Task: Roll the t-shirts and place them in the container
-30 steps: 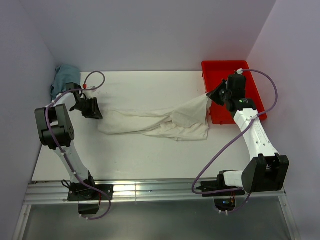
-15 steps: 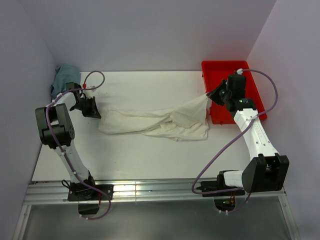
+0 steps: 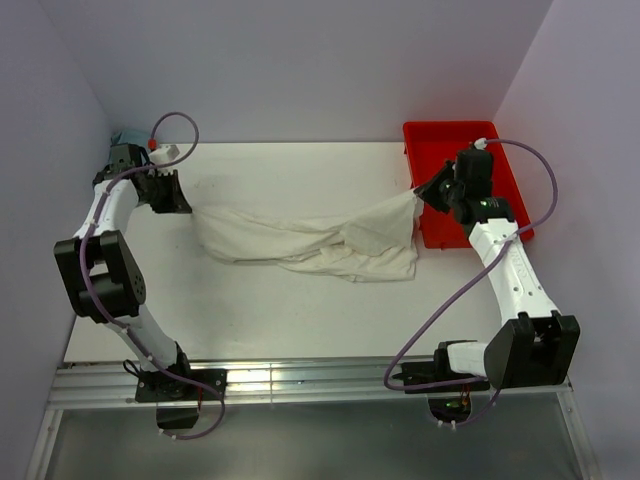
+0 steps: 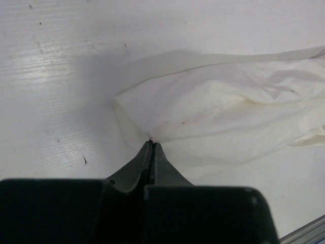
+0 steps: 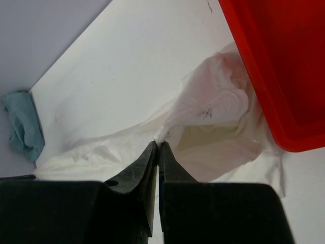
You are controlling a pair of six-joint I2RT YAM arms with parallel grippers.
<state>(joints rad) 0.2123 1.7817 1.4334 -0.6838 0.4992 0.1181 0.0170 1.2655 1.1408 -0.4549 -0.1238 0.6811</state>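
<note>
My left pincer (image 4: 151, 145) was clenched on the left end of the cream t-shirt (image 3: 310, 243), a small peak of fabric pinched at the very tips in the left wrist view. My right pincer (image 5: 158, 145) was also clamped shut, on a fold at the shirt's right end, which it held lifted off the white table (image 3: 300, 320). Between the two grips the shirt lay as a long, rumpled band across the middle of the top view, its lower edge sagging toward the bottom of the frame.

The red tray (image 3: 440, 150) sat in the upper right, and the shirt's right end bunched against its left wall. My right arm reached up across the tray's lower part. A crumpled teal cloth (image 5: 23, 124) sat in the upper left corner of the table, near my left wrist and apart from the shirt. Purple cables (image 3: 175, 125) looped over both arms.
</note>
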